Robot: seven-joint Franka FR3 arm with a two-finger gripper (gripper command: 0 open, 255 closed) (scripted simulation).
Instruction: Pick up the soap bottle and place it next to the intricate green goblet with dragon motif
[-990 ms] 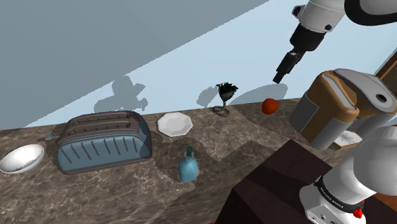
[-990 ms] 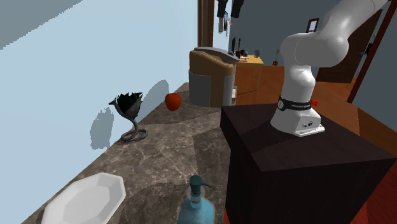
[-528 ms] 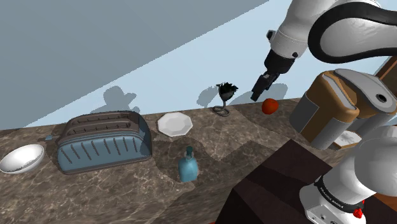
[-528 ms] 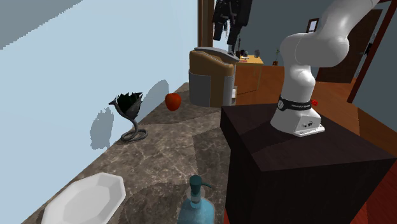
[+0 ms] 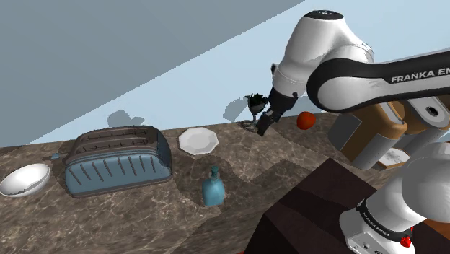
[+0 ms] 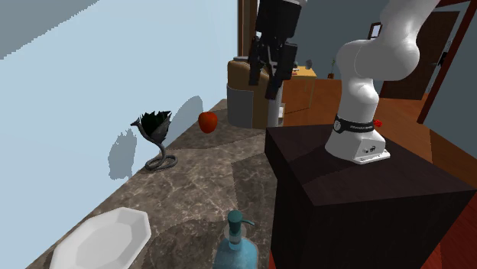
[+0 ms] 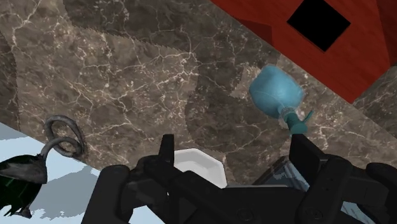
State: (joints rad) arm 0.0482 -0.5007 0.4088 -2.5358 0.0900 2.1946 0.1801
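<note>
Approach step: soap bottle [image 5: 213, 189] not yet gripped, hand [image 5: 263, 128] empty.
The hand hangs wide open above the table [image 5: 144, 220], well away from the dark goblet [image 5: 254, 102]; the blue soap bottle stands upright, well apart from it. Next, I judge: travel over the bottle, descend, close on its body.
</note>
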